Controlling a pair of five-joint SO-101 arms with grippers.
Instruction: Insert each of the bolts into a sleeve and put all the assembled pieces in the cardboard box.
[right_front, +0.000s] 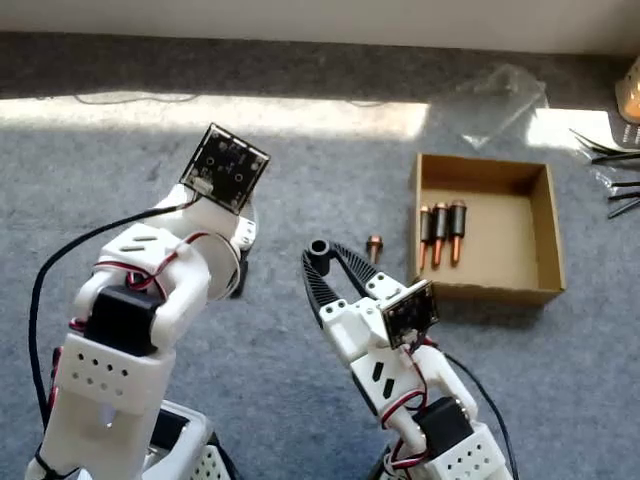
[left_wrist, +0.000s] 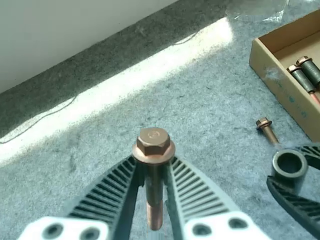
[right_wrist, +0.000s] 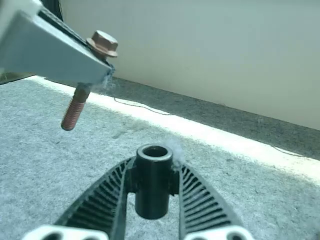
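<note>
Left gripper: fingers closed tight on held bolt, gripping the shank just under the head, threaded end free. Right gripper: fingers clamped around dark sleeve, which stands upright with its bore open on top. Held bolt hangs near the sleeve, not touching. 1 loose bolt lies on grey felt beside cardboard box. 3 assembled pieces lie inside.

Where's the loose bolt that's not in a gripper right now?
High view: the loose bolt lies on the grey mat, between the sleeve held in the right gripper and the cardboard box, near its left wall.
</note>
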